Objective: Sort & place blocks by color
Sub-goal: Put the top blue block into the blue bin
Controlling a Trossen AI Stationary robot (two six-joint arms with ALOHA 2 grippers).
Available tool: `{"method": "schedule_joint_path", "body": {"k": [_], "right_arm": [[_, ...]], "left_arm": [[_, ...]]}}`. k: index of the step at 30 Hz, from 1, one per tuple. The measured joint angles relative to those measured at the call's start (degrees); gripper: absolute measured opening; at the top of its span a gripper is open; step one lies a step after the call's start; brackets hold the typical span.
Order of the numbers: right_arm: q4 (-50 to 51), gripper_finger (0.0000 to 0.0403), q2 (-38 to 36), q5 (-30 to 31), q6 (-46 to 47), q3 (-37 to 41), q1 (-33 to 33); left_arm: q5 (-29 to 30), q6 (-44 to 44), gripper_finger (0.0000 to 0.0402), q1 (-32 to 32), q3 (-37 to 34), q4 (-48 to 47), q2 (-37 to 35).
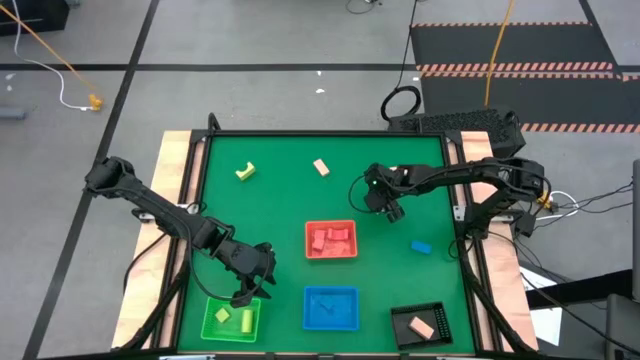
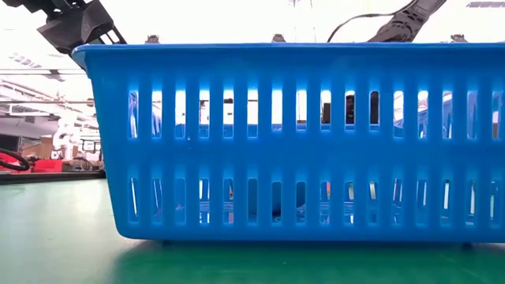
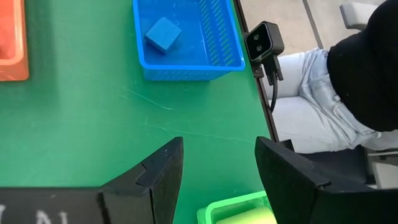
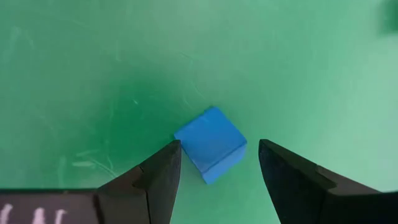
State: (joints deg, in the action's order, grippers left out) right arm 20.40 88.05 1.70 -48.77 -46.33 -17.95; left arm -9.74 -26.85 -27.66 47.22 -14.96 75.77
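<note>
The left gripper (image 1: 243, 297) is hovering over the upper edge of the green tray (image 1: 232, 318), its fingers (image 3: 155, 174) spread apart and holding nothing; two yellow blocks (image 1: 235, 318) are lying in that tray. The right gripper (image 1: 393, 212) is hanging over the green table (image 1: 280, 210) to the right of the red tray (image 1: 331, 240), its fingers (image 4: 161, 171) parted above a blue cube (image 4: 210, 144) on the mat, seemingly not touching it. Red blocks (image 1: 331, 238) are sitting in the red tray, a blue block (image 3: 163, 32) in the blue tray (image 1: 331, 308), and a tan block (image 1: 422, 326) in the black tray (image 1: 420, 323). A yellow arch (image 1: 245, 171) and a tan bar (image 1: 321, 167) are lying loose near the far edge.
</note>
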Motion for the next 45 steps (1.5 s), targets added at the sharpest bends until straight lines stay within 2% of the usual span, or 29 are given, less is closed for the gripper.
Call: {"method": "schedule_joint_path", "body": {"k": [4, 15, 25, 28, 33, 40, 45], "right_arm": [[-0.16, 0.0208, 0.81, -3.27, 0.26, 0.01, -0.75], [1.17, 0.0204, 7.41, -3.29, 2.01, -0.17, -0.73], [5.64, 0.0122, 6.71, -3.26, 27.14, -0.11, -1.01], [5.9, 0.0117, 6.75, -3.66, 36.65, -0.11, -1.01], [5.75, 0.0118, 6.78, -8.24, 50.4, -0.07, -1.03], [5.75, 0.0117, 6.84, -12.43, 55.57, 0.0, 0.34], [3.74, 0.0152, 6.97, -12.6, 55.52, 0.11, 1.95]], "left_arm": [[0.0, 0.03, 0.0202, 0.0, 0.0, -0.02, 0.0], [0.07, -0.09, 0.0202, 0.04, 0.0, 0.0, 0.0], [0.45, 0.86, 0.0202, 0.04, 0.0, 0.07, 0.0], [0.79, 0.12, 0.0202, 0.04, 0.0, 0.06, 0.0], [0.81, -0.63, 0.0202, 0.04, 0.0, 0.07, 0.0], [0.81, -0.74, 0.0202, 0.04, 0.0, 0.07, 0.0], [0.81, -2.13, 0.0202, 0.04, 0.0, 0.08, 0.0]]}}
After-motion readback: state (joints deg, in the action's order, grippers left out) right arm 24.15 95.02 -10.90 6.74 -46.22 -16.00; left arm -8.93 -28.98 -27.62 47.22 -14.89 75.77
